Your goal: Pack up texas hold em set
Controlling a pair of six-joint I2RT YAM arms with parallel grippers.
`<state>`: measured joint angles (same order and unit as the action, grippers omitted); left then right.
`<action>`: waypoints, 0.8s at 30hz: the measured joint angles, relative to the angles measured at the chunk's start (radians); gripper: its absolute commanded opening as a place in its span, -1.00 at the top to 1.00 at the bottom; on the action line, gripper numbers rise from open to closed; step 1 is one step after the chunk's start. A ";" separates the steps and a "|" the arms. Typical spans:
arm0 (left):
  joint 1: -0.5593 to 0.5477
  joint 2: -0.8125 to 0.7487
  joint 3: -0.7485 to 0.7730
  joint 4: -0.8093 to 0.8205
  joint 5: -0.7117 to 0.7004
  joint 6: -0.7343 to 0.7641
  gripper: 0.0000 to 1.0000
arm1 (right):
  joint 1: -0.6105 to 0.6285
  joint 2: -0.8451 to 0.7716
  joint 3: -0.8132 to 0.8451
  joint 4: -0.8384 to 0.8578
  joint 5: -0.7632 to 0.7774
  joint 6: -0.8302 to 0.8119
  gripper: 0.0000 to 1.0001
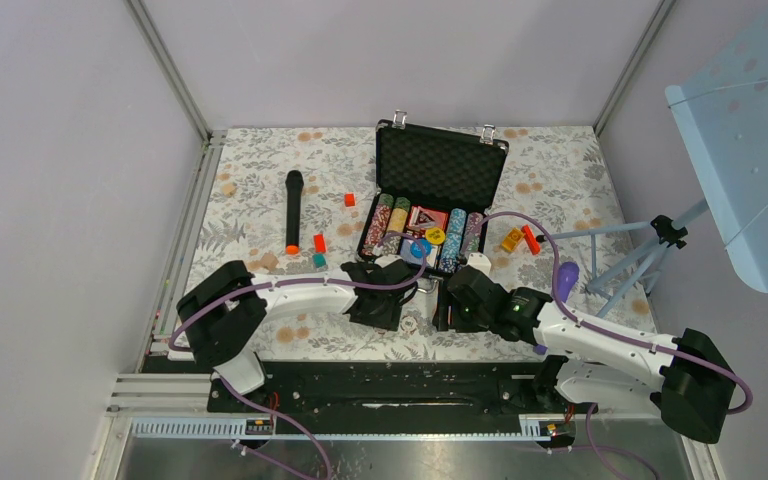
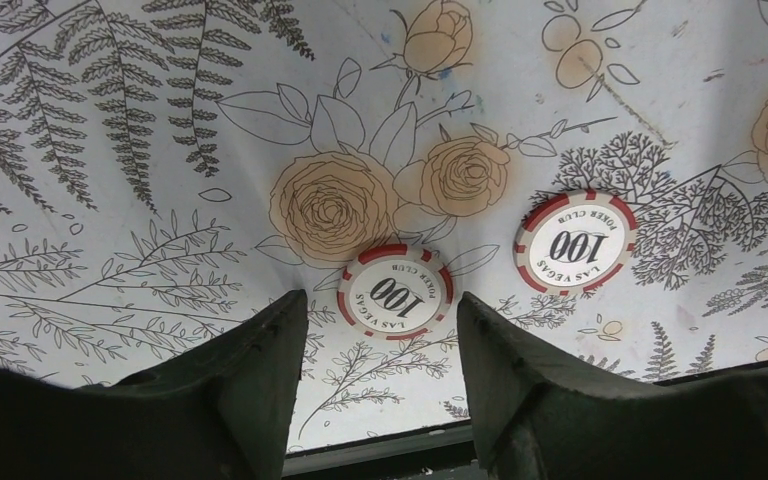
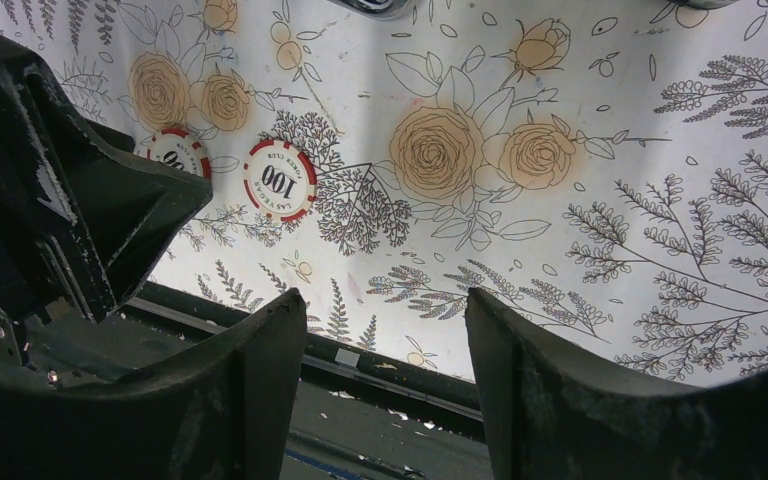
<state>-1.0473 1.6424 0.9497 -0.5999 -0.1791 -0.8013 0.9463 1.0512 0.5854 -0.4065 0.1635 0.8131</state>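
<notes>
**Left side.** The left claw [image 2: 382, 308] is released, its jaws standing apart with nothing between the pads. One red-and-white poker chip [image 2: 395, 292] lies flat on the floral-print counter [image 2: 110, 150] just beyond the fingertips, in line with the gap between them. I cannot tell whether either tip touches it. A second chip [image 2: 575, 243] of the same kind lies to its right and slightly higher in the left wrist frame, apart from the first and outside the claw's line.

**Right side.** The right claw [image 3: 382, 300] is released and empty, over bare print. In its frame both chips sit at upper left, well apart from its fingers. The nearer chip shows whole, while the other is half hidden behind the left claw.

**Writing.** Each chip face reads "100" at centre, with "LAS VEGAS" and "POKER CLUB" around the rim.

**Top view.**
- The black briefcase [image 1: 440, 165] lies open in the upper middle of the frame, with its foam-lined lid raised.
- Its base holds rows of striped chips [image 1: 457, 240].
- Among the rows lie a red card deck [image 1: 426, 217], a yellow button [image 1: 435, 236] and a blue button [image 1: 419, 249].
- Both claws sit just below the case in the frame, side by side and close together.
- The two loose chips are on the counter, outside the case.
</notes>
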 measured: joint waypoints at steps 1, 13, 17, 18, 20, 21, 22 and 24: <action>0.000 0.000 0.000 -0.001 -0.001 0.000 -0.08 | 0.000 0.000 0.000 0.000 0.000 0.000 -0.34; -0.002 0.003 0.000 -0.004 -0.009 0.006 0.02 | 0.000 0.000 0.000 0.000 0.000 0.000 -0.34; -0.006 0.004 0.001 -0.005 -0.012 0.008 0.14 | 0.000 0.000 0.000 0.000 0.000 0.000 -0.34; -0.007 0.005 0.003 -0.005 -0.012 0.008 0.16 | 0.000 0.000 0.000 0.000 0.000 0.000 -0.34; -0.008 0.009 0.006 -0.006 -0.012 0.008 0.19 | 0.000 0.000 0.000 0.000 0.000 0.000 -0.34; -0.009 0.009 0.007 -0.006 -0.012 0.008 0.20 | 0.000 0.000 0.000 0.000 0.000 0.000 -0.34; -0.010 0.009 0.008 -0.005 -0.012 0.008 0.20 | 0.000 0.000 0.000 0.000 0.000 0.000 -0.34; -0.010 0.010 0.010 -0.005 -0.011 0.008 0.21 | 0.000 0.000 0.000 0.000 0.000 0.000 -0.34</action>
<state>-1.0576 1.6524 0.9592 -0.6048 -0.1905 -0.7933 0.9459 1.0512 0.5850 -0.4065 0.1635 0.8131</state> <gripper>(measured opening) 0.421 0.667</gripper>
